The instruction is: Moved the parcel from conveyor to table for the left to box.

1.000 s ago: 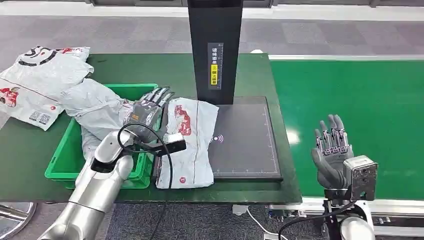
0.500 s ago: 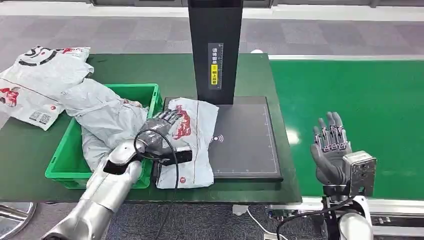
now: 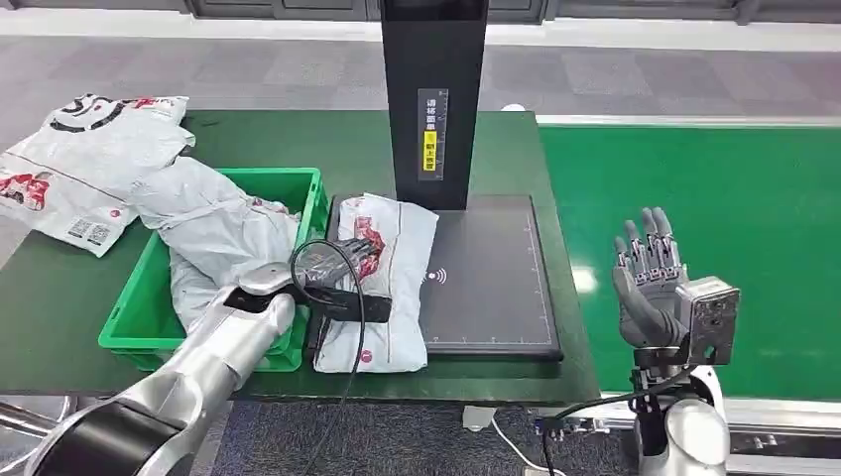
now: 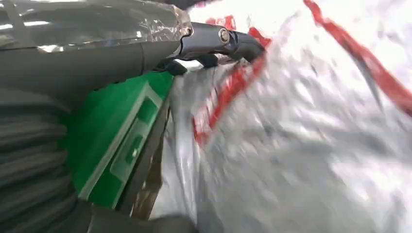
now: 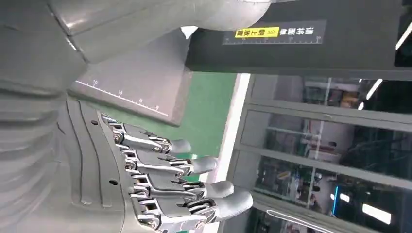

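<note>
A white-grey parcel (image 3: 392,297) with red print lies on the left part of the black scanner pad (image 3: 491,288), right beside the green box (image 3: 129,327). My left hand (image 3: 337,263) rests on the parcel's left side, its fingers stretched out flat across it. The left wrist view shows those fingers (image 4: 214,39) lying over the crinkled parcel (image 4: 301,145), with the box's rim (image 4: 121,126) next to it. My right hand (image 3: 650,273) stands upright and open at the conveyor's near edge, holding nothing; its spread fingers (image 5: 160,184) are seen in the right wrist view.
The green box holds a large grey parcel (image 3: 213,233). More parcels (image 3: 79,159) lie on the table at the far left. A black column (image 3: 433,99) rises behind the pad. The green conveyor (image 3: 734,198) runs along the right.
My left hand has come down from above the box's edge onto the parcel, and the arm has dropped lower. The right hand has barely moved. The camera has shifted slightly.
</note>
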